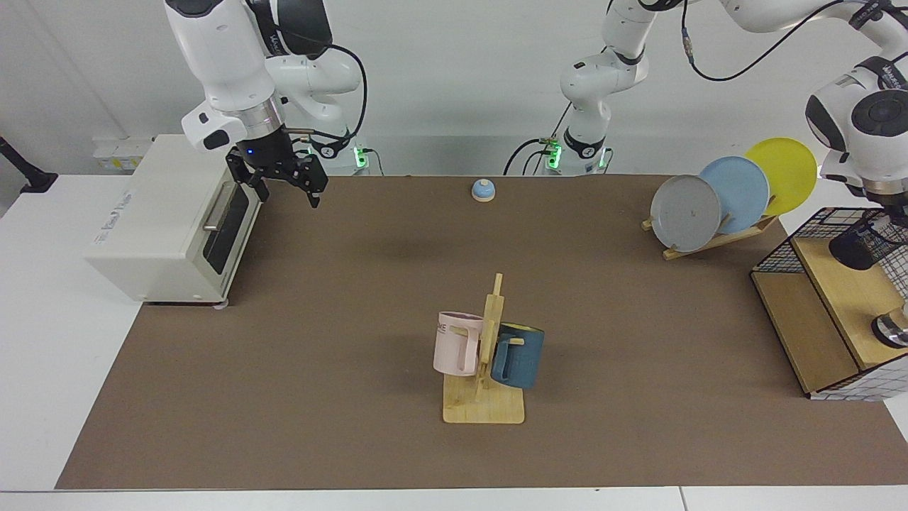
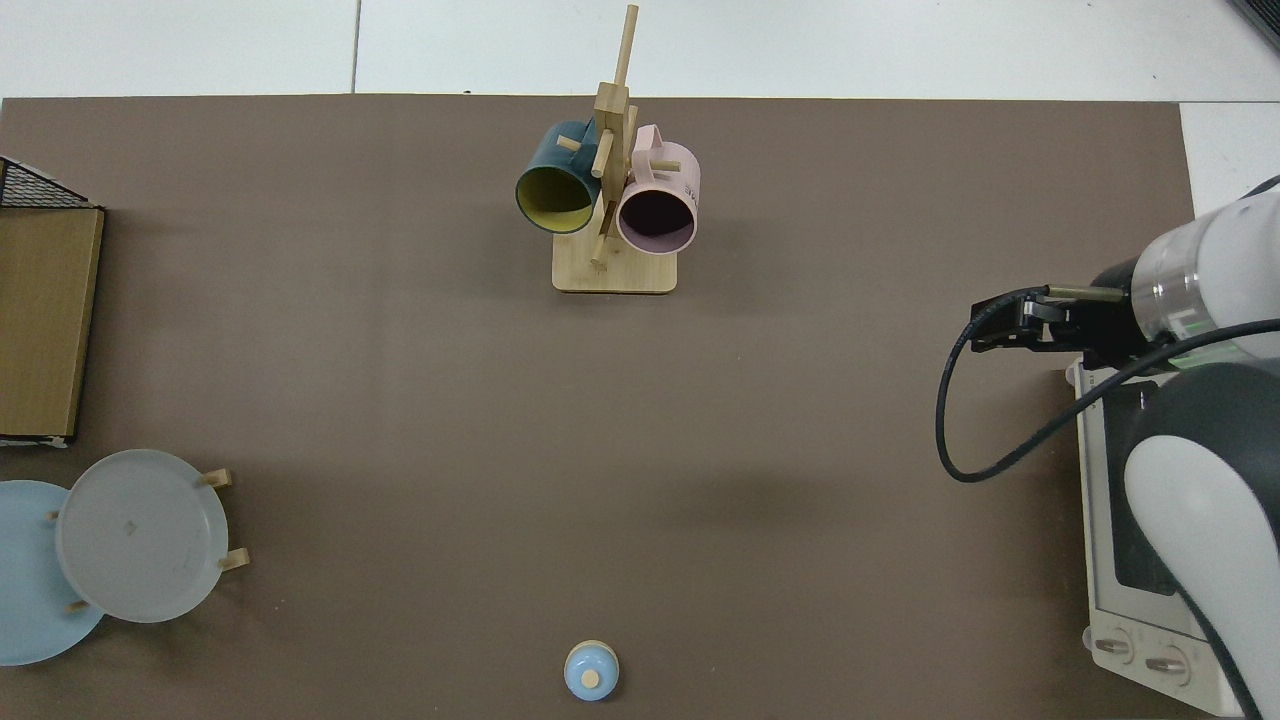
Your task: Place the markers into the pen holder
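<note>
Pen holder (image 1: pixel 864 245) partly cut off

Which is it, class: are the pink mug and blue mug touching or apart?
Apart. The top view shows the wooden stand's post between the pink mug and blue mug.

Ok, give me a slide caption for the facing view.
Left arm reaches over the pen holder on the wire shelf; right gripper waits open beside the toaster oven.

Open mat (image 1: pixel 355 298) — mug rack (image 1: pixel 485 355) mid-table.
</note>
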Controlling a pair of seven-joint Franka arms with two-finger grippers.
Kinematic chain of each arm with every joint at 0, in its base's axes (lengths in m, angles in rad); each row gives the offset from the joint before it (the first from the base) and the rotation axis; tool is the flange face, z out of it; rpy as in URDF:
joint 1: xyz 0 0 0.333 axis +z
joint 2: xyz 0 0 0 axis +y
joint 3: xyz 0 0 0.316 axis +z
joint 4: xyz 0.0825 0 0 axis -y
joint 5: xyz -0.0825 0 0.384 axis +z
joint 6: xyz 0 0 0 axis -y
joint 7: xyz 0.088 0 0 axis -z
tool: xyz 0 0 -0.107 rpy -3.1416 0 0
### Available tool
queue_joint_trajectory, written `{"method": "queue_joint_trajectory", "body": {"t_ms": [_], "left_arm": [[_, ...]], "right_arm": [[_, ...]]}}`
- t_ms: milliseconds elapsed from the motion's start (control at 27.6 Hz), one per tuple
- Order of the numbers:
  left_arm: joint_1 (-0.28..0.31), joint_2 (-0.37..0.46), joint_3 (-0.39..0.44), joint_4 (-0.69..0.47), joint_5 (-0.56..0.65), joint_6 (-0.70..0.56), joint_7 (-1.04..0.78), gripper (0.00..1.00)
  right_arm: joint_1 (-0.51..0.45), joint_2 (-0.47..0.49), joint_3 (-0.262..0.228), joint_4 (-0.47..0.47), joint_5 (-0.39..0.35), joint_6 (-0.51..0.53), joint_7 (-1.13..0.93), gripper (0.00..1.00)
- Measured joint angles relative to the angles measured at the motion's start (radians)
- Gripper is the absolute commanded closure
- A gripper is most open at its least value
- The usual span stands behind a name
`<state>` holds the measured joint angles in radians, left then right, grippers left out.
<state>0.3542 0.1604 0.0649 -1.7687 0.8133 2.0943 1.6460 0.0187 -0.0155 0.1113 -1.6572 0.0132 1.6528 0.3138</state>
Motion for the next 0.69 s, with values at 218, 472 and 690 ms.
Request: {"method": "queue_joint_trajectory", "body": {"t_ms": [218,472,690], "left_arm": [[0.000,0.000,0.000,-0.005,-0.008,0.002,0.000,1.00],[0.000,0.000,0.001,-0.005,-0.008,0.002,0.000,1.00],[0.000,0.000,0.001,-0.005,-0.009,0.003,0.000,0.87]], "right_arm": [[0.000,0.000,0.000,0.000,0.000,0.000,0.000,0.00],[0.000,0.000,0.000,0.000,0.000,0.000,0.000,0.00],[0.000,0.000,0.000,0.000,0.000,0.000,0.000,0.00]]}}
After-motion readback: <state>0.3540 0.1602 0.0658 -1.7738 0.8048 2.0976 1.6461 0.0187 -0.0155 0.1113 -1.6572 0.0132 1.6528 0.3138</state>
